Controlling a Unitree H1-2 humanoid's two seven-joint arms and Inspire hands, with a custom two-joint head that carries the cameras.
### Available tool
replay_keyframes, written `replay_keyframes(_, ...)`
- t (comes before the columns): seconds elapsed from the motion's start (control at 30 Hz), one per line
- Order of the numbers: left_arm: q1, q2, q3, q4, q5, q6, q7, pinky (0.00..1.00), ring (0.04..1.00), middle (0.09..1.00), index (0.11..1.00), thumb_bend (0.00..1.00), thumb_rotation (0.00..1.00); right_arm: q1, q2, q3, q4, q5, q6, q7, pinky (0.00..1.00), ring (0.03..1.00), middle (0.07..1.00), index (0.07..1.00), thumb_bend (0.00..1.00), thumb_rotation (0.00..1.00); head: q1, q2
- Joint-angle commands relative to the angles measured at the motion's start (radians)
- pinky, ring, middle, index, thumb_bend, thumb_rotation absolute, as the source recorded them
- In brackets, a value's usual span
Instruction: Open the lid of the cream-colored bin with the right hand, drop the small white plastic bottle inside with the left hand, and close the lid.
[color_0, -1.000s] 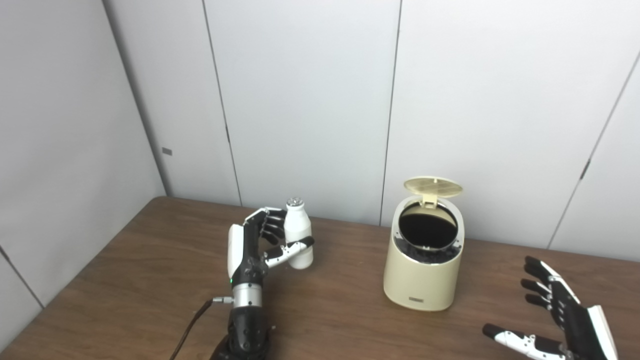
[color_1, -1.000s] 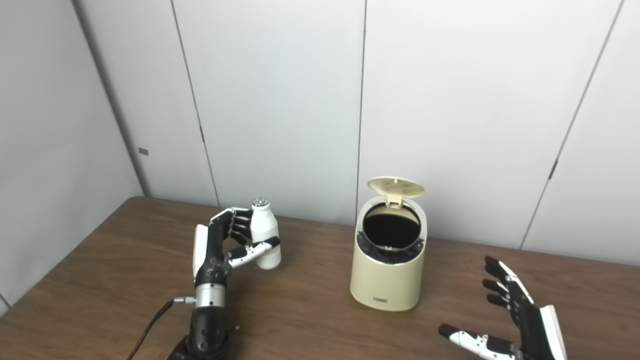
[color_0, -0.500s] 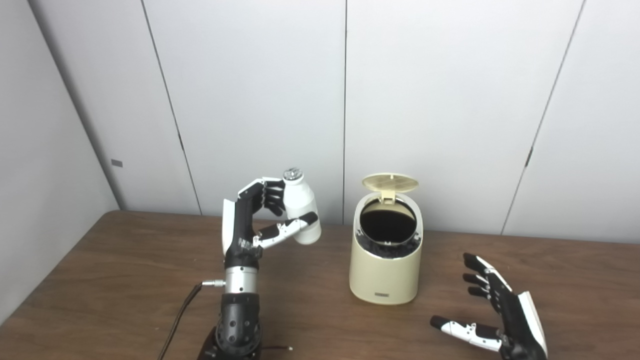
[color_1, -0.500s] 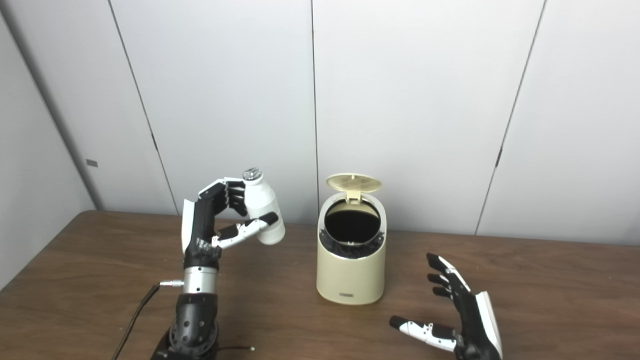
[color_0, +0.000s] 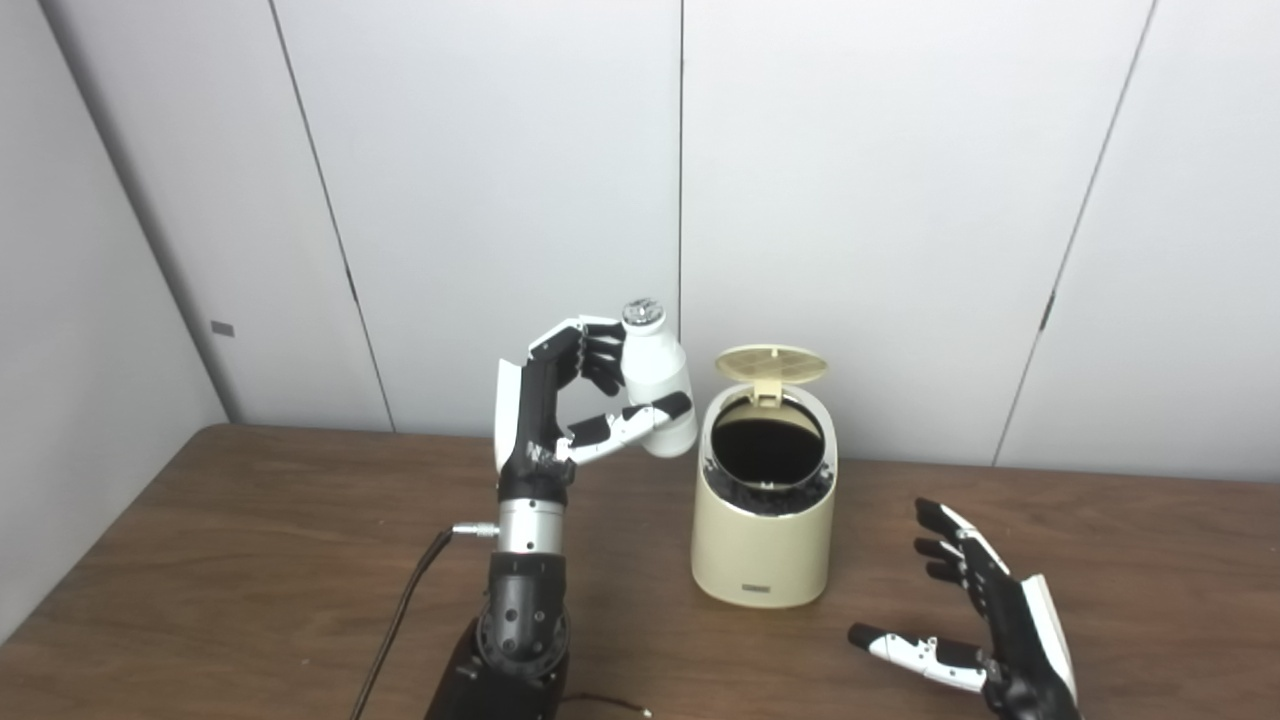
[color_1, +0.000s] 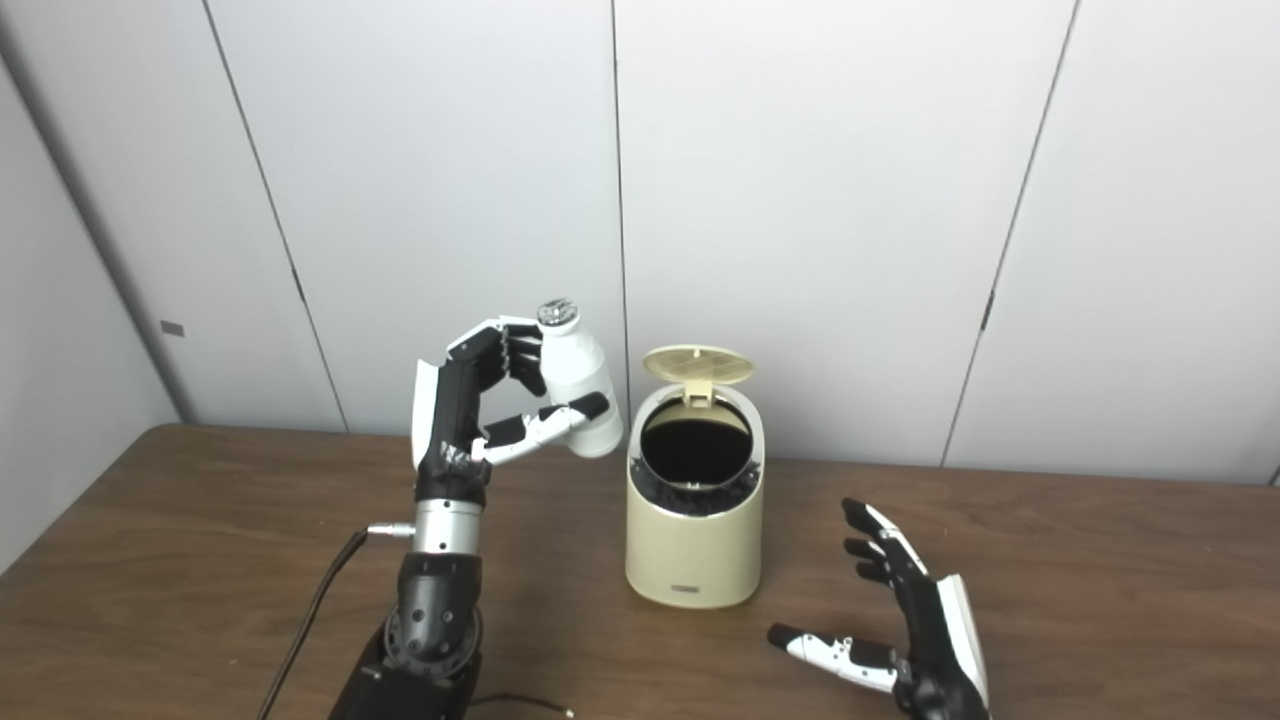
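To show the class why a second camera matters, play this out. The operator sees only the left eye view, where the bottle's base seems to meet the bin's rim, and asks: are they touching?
Observer: No. In the right eye view a thin gap separates the bottle from the bin.
Operator: Is it over the opening?
Observer: Not yet. The left hand holds it left of the rim, and the lid is up.
Operator: Is the right hand in the way?
Observer: No. The right hand is open, low and to the right of the bin, apart from it.
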Motion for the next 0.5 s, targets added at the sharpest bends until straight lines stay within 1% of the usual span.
replay_keyframes(0.0, -0.059, -0.004, -0.012, -0.004, 0.005, -0.040, 0.021, 0.37, 0.422, 0.479, 0.516, 0.50, 0.00, -0.036, 0.008, 0.003, -0.021, -0.011, -0.047, -0.018, 0.76, 0.793, 0.855, 0.839, 0.81, 0.16, -0.003, 0.001)
replay_keyframes(0.17, -0.065, -0.005, -0.043, 0.012, 0.015, -0.041, 0.054, 0.37, 0.422, 0.482, 0.515, 0.50, 0.00, -0.036, 0.011, 0.005, -0.021, -0.014, -0.048, -0.024, 0.76, 0.794, 0.855, 0.839, 0.81, 0.16, -0.008, 0.003)
replay_keyframes(0.37, -0.073, -0.006, -0.087, 0.031, -0.009, -0.041, 0.078, 0.38, 0.424, 0.483, 0.511, 0.50, 0.00, -0.038, 0.013, 0.004, -0.018, -0.016, -0.050, -0.030, 0.75, 0.795, 0.855, 0.838, 0.81, 0.16, -0.011, 0.005)
replay_keyframes(0.47, -0.077, -0.009, -0.106, 0.048, -0.014, -0.041, 0.093, 0.37, 0.424, 0.481, 0.516, 0.50, 0.00, -0.039, 0.015, 0.004, -0.017, -0.019, -0.053, -0.034, 0.74, 0.791, 0.853, 0.834, 0.82, 0.19, -0.014, 0.004)
